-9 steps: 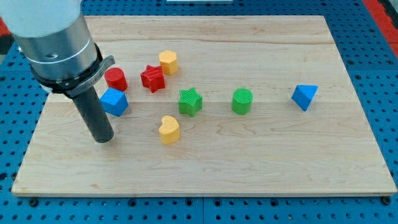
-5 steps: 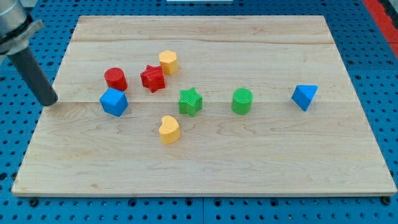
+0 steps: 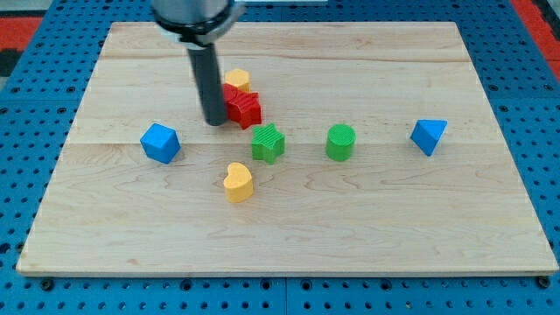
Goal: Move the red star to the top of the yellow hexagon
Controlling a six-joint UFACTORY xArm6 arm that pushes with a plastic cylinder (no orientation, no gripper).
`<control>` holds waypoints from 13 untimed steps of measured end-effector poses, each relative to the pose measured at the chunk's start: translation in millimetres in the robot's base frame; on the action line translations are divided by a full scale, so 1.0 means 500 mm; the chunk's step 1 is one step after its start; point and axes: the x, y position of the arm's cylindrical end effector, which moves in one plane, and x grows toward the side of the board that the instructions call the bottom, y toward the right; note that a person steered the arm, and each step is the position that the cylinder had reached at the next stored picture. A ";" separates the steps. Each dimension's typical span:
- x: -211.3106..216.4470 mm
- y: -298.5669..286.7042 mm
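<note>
Camera view: our rod stands on the wooden board (image 3: 490, 219), and my tip (image 3: 215, 122) rests on the surface just to the view's left of a tight knot of blocks in the board's upper middle. The rod is a plain straight shaft with nothing to spread or pinch; it holds nothing and appears to touch the red cluster at its right side.

The red star (image 3: 246, 108) sits right beside the tip, on the view's right of it. A second red block (image 3: 230, 93), whose shape we cannot make out because the rod covers much of it, is jammed against the star's upper left. The yellow hexagon (image 3: 237, 80) lies directly above the star toward the view's top, touching the red pair. So the star lies at the hexagon's lower side.

Just below the star stands the green star (image 3: 269, 143), close but apart from it. To the view's right of that we see the green cylinder (image 3: 341, 142), and well beyond it the blue triangular block (image 3: 428, 136). The blue block (image 3: 160, 143), many-sided, sits alone to the view's left of the tip. The yellow heart (image 3: 237, 182) lies toward the view's bottom, below the green star and to its left.
</note>
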 end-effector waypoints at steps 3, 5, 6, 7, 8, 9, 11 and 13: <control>-0.086 0.163; -0.127 0.226; -0.169 0.288; -0.198 0.262; -0.210 0.205; -0.234 0.161; -0.255 0.102; -0.236 0.195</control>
